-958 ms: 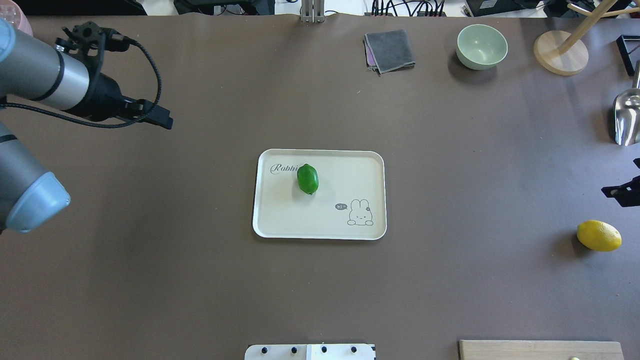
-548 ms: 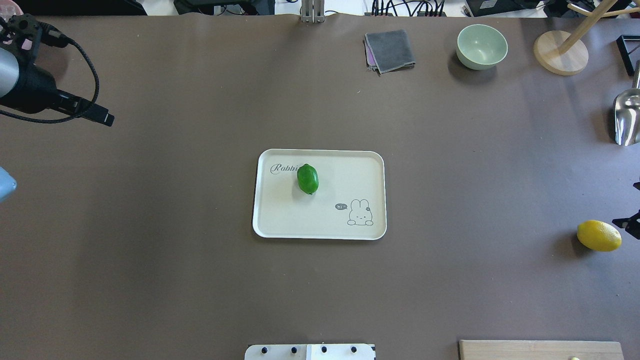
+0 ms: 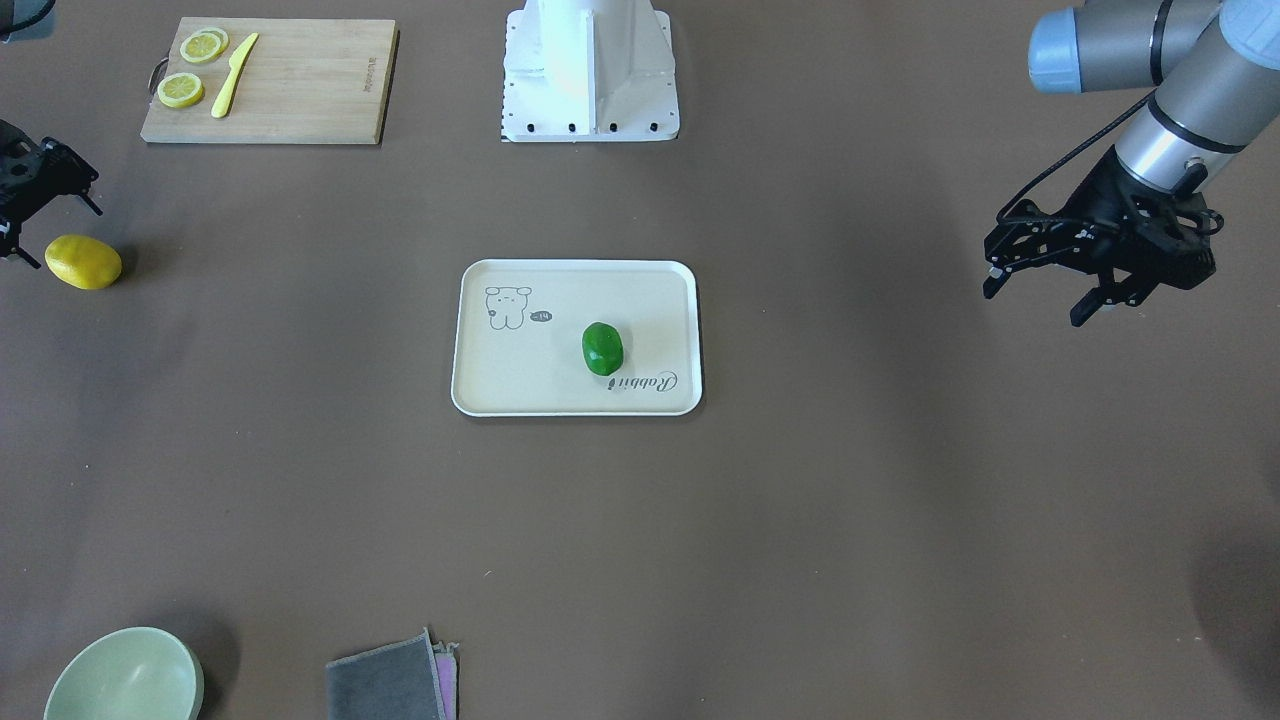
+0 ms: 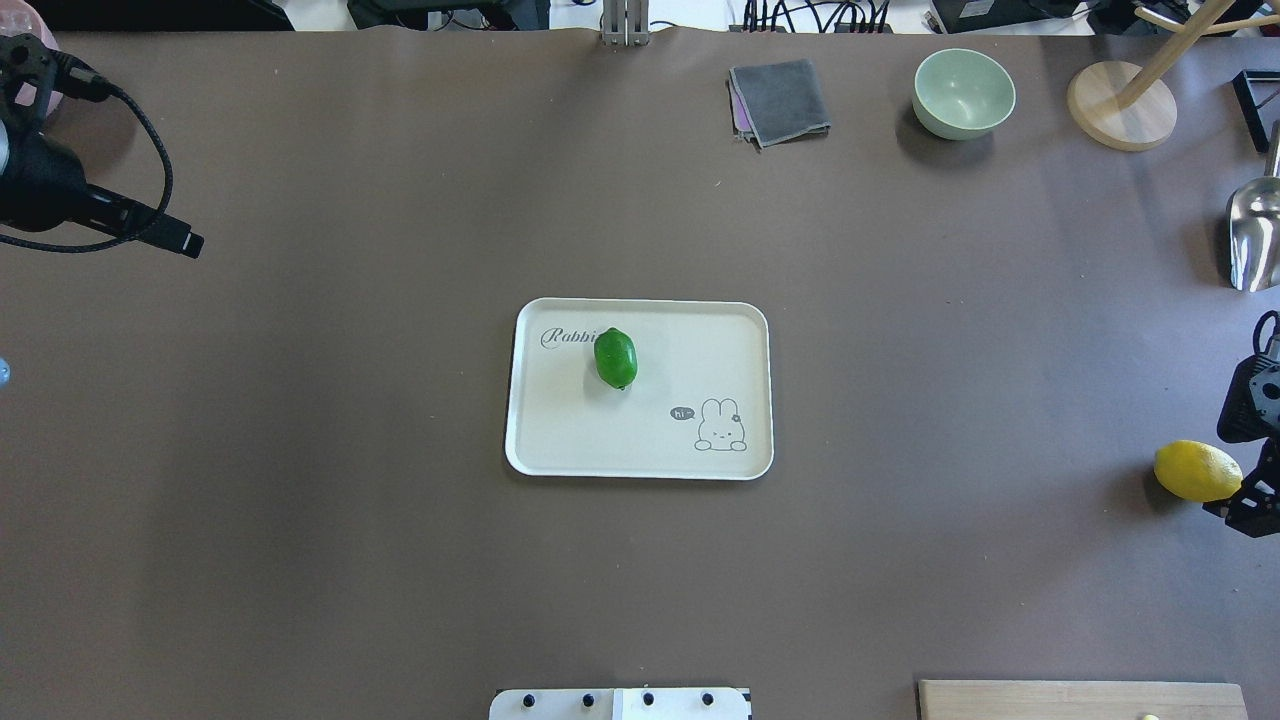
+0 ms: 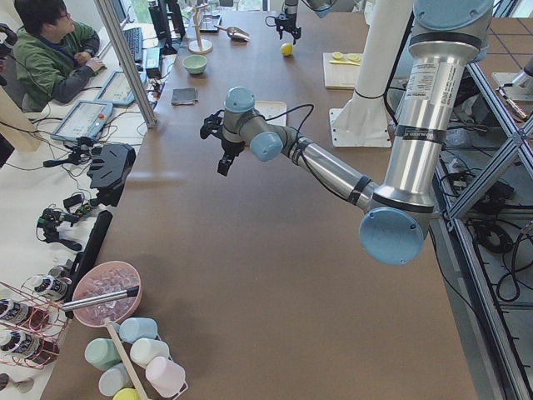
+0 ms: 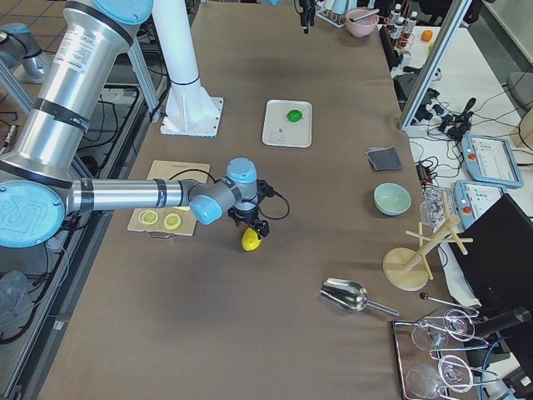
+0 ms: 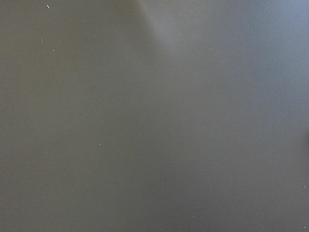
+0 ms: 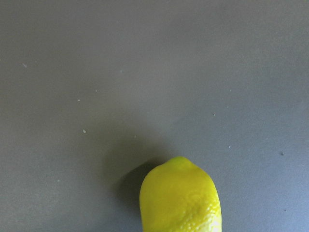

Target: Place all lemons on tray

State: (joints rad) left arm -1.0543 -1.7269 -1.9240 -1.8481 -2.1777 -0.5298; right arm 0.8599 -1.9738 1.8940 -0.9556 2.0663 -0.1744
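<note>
The green lemon lies on the cream tray, next to its "Rabbit" script; it also shows in the front view as the green lemon on the tray. The yellow lemon rests on the table at the far right. My right gripper hangs open over that lemon's outer end. The right wrist view has the yellow lemon at its bottom edge. My left gripper is open and holds nothing, far left of the tray.
A wooden cutting board with lemon slices and a yellow knife lies near the robot base. At the far edge stand a grey cloth, a green bowl and a wooden stand. A metal scoop lies at the right.
My left arm has drawn back to the left, away from the tray. My right gripper has moved along the right edge and lowered, and now sits over the yellow lemon. Neither lemon moved.
</note>
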